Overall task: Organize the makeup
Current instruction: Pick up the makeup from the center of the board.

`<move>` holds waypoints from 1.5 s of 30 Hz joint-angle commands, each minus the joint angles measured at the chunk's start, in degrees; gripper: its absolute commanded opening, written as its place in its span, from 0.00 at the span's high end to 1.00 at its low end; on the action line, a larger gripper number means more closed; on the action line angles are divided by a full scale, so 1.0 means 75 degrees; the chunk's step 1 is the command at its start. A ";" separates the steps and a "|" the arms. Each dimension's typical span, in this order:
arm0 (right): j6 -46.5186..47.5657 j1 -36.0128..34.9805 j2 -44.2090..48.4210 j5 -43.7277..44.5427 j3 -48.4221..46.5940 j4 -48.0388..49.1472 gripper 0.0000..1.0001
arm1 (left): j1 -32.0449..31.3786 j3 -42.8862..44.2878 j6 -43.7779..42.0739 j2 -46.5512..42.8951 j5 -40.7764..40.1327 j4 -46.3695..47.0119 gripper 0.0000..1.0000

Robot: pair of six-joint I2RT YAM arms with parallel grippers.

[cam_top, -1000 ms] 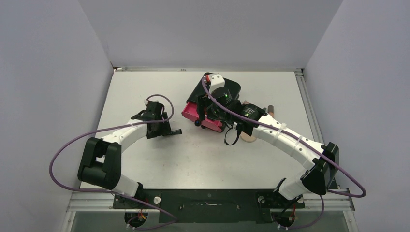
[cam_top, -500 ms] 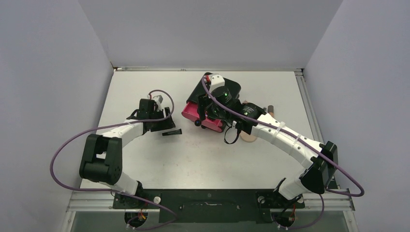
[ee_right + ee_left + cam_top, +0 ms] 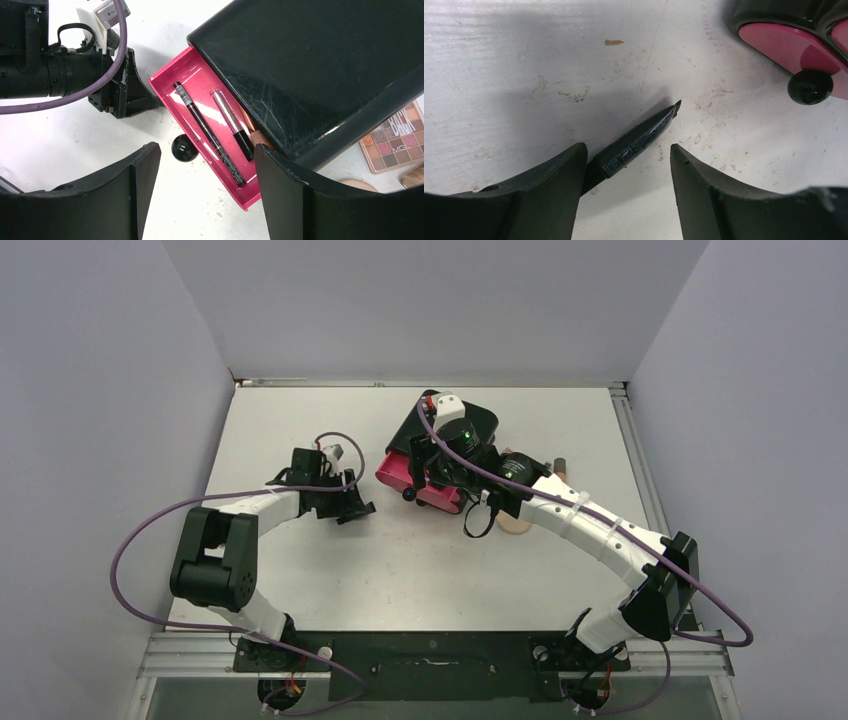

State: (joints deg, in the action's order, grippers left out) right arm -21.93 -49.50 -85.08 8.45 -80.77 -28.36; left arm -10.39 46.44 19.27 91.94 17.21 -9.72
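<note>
Now that the left gripper [image 3: 628, 150] has swung back over the black pencil [image 3: 644, 132] it stood clear of half a second ago, you're lined up for a pick but not holding anything. Its jaws are released, with the pencil flat on the table [image 3: 524, 75] between the fingers, close against the left one, clear gap to the right, tip aimed at the pink drawer [image 3: 794, 47]. The right gripper [image 3: 207, 149] hangs spread and empty over that open drawer, where a second pencil [image 3: 207, 135] and a clear dark-capped tube [image 3: 232, 122] lie, so this pencil likely goes in next.
</note>
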 commanded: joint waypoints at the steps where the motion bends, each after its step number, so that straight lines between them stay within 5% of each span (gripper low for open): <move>1: 0.0002 0.0038 0.0115 -0.0057 -0.0170 0.0067 0.34 | -0.0089 0.0015 0.0030 -0.0218 -0.0143 -0.0420 0.43; 11: -0.0039 0.0047 0.0024 -0.0148 -0.0169 0.0018 0.34 | -0.0444 0.0475 -0.0153 -0.0328 -0.1145 -0.1563 0.44; 35: -0.0099 0.0095 0.0019 -0.0029 -0.0054 0.0002 0.35 | -0.0654 0.0452 -0.0047 -0.0051 -0.1627 -0.1645 0.87; 45: -0.0215 0.0162 0.0114 0.0268 0.0012 0.0084 0.33 | -0.0197 -0.0109 0.0243 -0.1866 -0.1290 -0.1141 1.00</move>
State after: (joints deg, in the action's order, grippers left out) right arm -22.26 -49.01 -85.08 8.19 -80.77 -28.49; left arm -14.17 45.76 20.01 84.60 5.41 -21.89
